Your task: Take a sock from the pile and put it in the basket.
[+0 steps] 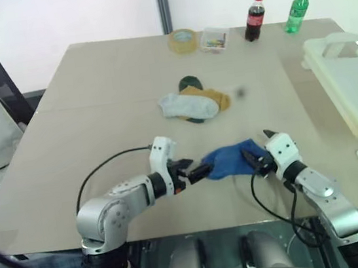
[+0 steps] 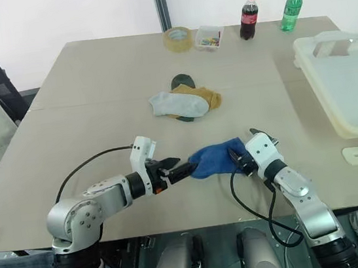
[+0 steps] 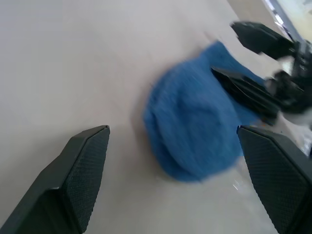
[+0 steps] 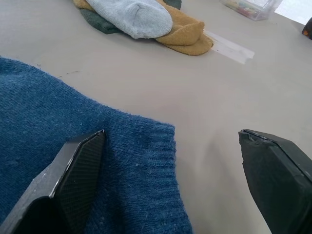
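Sock, blue [image 1: 232, 159] | laid on table [image 1: 96, 105] btwn left gripper [image 1: 198, 171] & right gripper [image 1: 256, 157] | both fingers spread wide, nothing clamped | pile [image 1: 194, 102] mid-table | basket [image 1: 350, 78] at right | no legible labels on bottles

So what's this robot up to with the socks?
It is moving socks from the pile into the cream basket. A blue sock lies on the table between its left gripper and right gripper. Both are open, and the sock is not lifted yet.
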Robot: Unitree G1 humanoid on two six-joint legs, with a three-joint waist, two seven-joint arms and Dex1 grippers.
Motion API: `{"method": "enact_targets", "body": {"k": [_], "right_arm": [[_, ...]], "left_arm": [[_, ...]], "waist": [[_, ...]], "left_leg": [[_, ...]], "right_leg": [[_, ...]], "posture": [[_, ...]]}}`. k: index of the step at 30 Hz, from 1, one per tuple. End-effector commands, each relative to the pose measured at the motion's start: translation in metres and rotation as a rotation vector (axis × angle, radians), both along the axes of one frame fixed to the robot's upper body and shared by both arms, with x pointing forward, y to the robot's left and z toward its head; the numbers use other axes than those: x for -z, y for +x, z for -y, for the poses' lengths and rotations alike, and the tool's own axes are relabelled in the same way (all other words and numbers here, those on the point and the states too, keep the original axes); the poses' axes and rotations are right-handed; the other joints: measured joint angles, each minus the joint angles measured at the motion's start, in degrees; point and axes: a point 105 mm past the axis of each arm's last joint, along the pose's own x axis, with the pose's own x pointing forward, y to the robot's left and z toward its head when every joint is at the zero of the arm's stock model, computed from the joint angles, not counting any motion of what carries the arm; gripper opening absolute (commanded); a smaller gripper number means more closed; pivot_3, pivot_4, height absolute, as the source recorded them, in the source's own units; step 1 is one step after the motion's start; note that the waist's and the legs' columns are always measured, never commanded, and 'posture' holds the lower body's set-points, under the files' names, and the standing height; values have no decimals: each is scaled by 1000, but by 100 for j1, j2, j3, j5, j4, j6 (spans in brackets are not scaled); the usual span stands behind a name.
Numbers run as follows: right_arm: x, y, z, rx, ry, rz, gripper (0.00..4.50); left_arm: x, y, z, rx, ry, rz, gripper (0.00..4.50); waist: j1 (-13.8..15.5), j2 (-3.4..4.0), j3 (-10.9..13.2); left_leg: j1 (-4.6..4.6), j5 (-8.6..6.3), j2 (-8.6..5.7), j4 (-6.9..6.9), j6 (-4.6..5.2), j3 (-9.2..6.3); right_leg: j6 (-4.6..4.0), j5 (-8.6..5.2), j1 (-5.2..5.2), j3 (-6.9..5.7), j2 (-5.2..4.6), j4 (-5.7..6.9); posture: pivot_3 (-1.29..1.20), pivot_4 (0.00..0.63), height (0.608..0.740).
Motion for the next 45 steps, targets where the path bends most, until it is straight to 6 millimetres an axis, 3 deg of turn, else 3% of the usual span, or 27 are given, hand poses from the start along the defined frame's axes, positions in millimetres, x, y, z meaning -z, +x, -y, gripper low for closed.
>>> {"method": "enact_targets", "body": {"k": [1,7,13,24,30,39,45], "right_arm": [[16,-6,5,8,-28,-65,4500],[15,-6,4,4,-28,-65,4500],[13,-5,2,-1,-27,-60,4500],[11,-6,4,-10,-37,-65,4500],[9,-4,3,-28,-44,-63,4500],[6,1,4,-13,-57,-39,4500],[5,2,4,-7,-59,-31,4500]], "left_arm": [[10,-16,9,60,-5,-96,4457],[41,-20,11,53,132,-229,4457],[43,-10,31,76,76,-253,4457],[27,6,56,59,-126,-239,4457],[1,12,65,68,-354,-161,4457],[-32,-5,71,237,-581,-133,4457],[-35,1,75,238,-606,-133,4457]], "waist": [[1,1,0],[14,9,-28],[29,21,-52],[28,23,-58],[11,17,-53],[-5,16,-46],[-5,15,-45]], "left_leg": [[0,0,0,0,0,0],[10,-1,-3,-1,0,-2],[79,-6,-7,-18,-1,-2],[77,-7,-12,-38,-3,0],[65,-17,-12,-59,-19,1],[-3,0,-11,-76,0,2],[-5,0,-12,-74,1,2]], "right_leg": [[0,0,0,0,0,0],[-1,0,10,0,0,-5],[-1,-3,77,-2,-19,-24],[-3,-2,74,-5,-42,-36],[-4,-2,62,-5,-44,-57],[-6,0,-1,-9,-31,-76],[-5,0,-2,-9,-21,-76]], "posture": [[0,150,735],[0,150,735],[0,150,735],[0,150,735],[0,150,735],[0,150,735],[0,150,735]]}}
